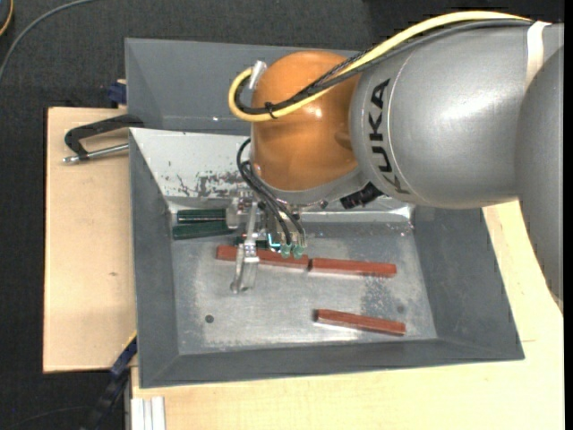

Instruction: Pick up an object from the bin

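The hand [245, 260] is down low in the grey bin [150, 276], right at the left one of two red-brown sticks [354, 267] lying end to end across the middle of the floor, and whether it is apart, together or clamped on that stick I cannot tell from here. A third red-brown stick [360, 322] lies apart from them, nearer the front wall, and a dark green piece [201, 223] rests just left of the hand by the back wall

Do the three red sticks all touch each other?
No, the upper red sticks and the lower red stick lie apart.
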`<state>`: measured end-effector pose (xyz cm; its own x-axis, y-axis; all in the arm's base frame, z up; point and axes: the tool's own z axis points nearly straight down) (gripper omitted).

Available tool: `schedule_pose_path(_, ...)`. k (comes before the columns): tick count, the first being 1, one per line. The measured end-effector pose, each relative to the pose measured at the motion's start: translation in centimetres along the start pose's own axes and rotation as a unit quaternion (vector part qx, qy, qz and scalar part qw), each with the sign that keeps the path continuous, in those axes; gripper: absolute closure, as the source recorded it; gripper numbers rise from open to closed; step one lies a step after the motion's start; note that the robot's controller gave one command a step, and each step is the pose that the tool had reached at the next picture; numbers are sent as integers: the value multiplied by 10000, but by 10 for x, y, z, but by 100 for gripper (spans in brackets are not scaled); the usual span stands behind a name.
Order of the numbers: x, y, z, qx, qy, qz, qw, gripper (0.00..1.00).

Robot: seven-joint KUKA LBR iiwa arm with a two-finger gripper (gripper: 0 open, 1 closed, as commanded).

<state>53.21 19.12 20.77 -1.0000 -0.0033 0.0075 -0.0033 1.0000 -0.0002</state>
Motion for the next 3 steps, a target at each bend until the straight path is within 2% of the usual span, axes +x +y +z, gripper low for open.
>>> schedule_pose_path(1,-61,-73,141,11,-11,-65,10000,0)
schedule_pose_path(2,-59,-66,105,-20,-75,599,9982,0)
schedule_pose_path(3,-64,-82,106,-19,-63,1214,9926,0)
